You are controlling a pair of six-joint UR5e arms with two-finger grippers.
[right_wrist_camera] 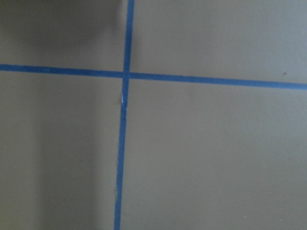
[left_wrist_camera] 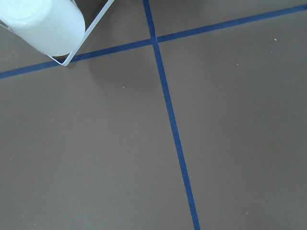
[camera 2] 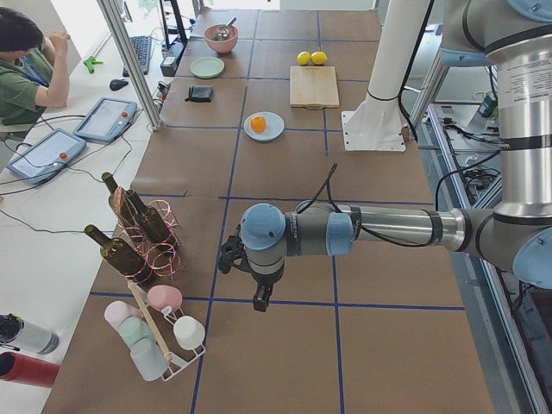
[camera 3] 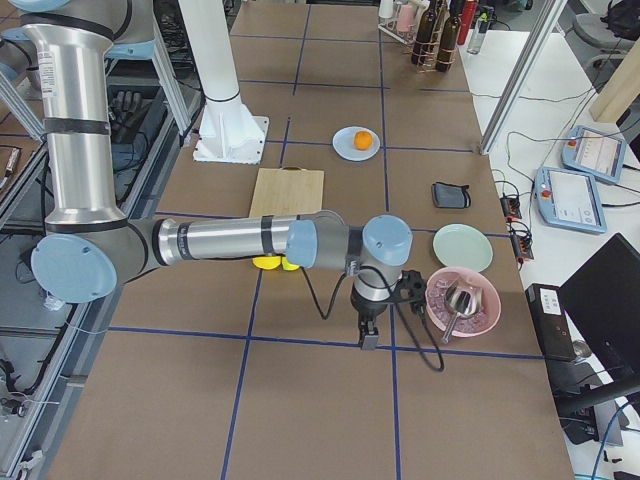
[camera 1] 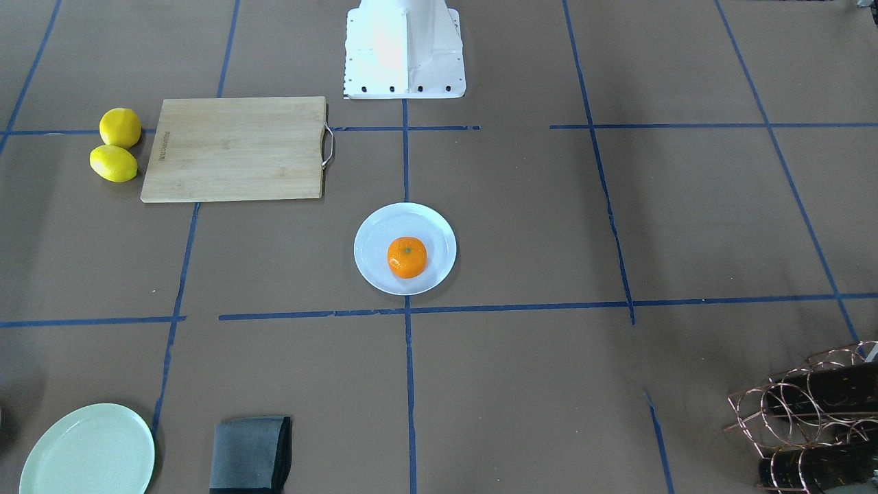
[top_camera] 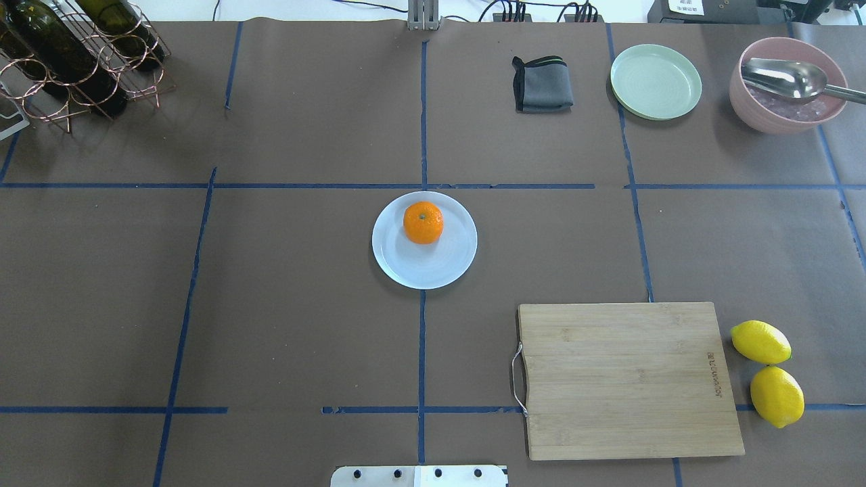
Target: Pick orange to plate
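the orange [top_camera: 423, 222] sits on the plate [top_camera: 413, 269], toward its 12 o'clock rim from overhead, so the job looks done. left hand [camera 2: 260, 298] and right hand [camera 3: 367, 337] hang well apart from it; open or closed, i cannot tell.

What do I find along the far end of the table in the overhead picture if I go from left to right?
bottle rack → cloth → green plate → pink bowl
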